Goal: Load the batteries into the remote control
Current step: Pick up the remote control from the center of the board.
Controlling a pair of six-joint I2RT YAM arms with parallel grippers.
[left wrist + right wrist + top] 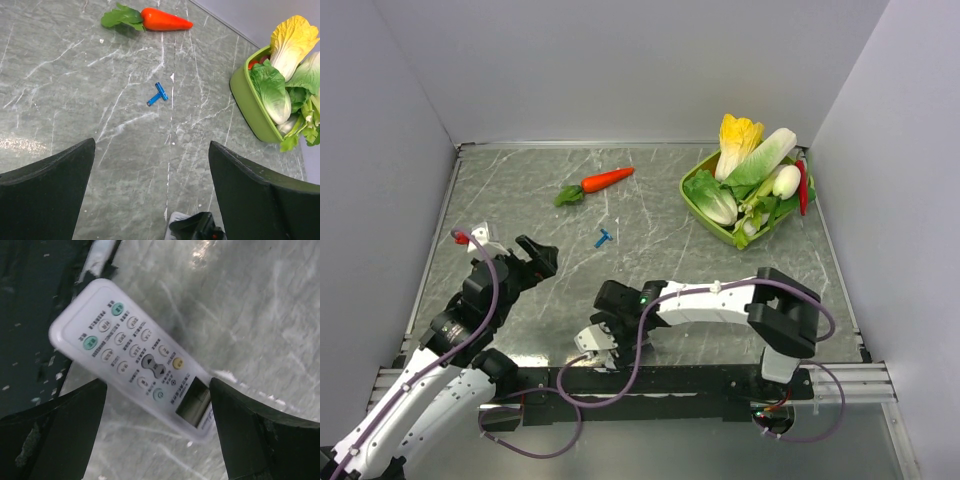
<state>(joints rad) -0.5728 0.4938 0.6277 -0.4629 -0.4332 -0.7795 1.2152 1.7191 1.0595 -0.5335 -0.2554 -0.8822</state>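
In the right wrist view the right gripper [157, 382] is seen spread wide, with one dark finger at the lower left of the frame and one at the lower right, and nothing is clamped. The remote control [135, 357] lies flat between them, buttons up, slanting from upper left to lower right. Its display end is just beside the lower-right finger, and no clear gap is left to the other finger. Its far end is laid over a dark strip [30, 315] at the left of the frame. Whether the display corner is touched by the finger cannot be told, and the print on the buttons is too small to be read. In the left wrist view the left gripper [152, 145] is likewise shown released, its fingers well apart at the bottom corners with only bare table [60, 90] between them. Only here are the batteries [158, 94] made out plainly: two blue sticks near the middle of the frame, touching and crossed in a T. Beyond them the carrot [162, 20] is seen at the top, and the green basket [245, 105] of leafy vegetables at the right is cut off by the frame edge. A white and black shape at the bottom centre is cropped and cannot be identified. Only in the top view is the layout given: the batteries sit at the centre, and the remote control is well below them, mostly hidden under the right gripper.
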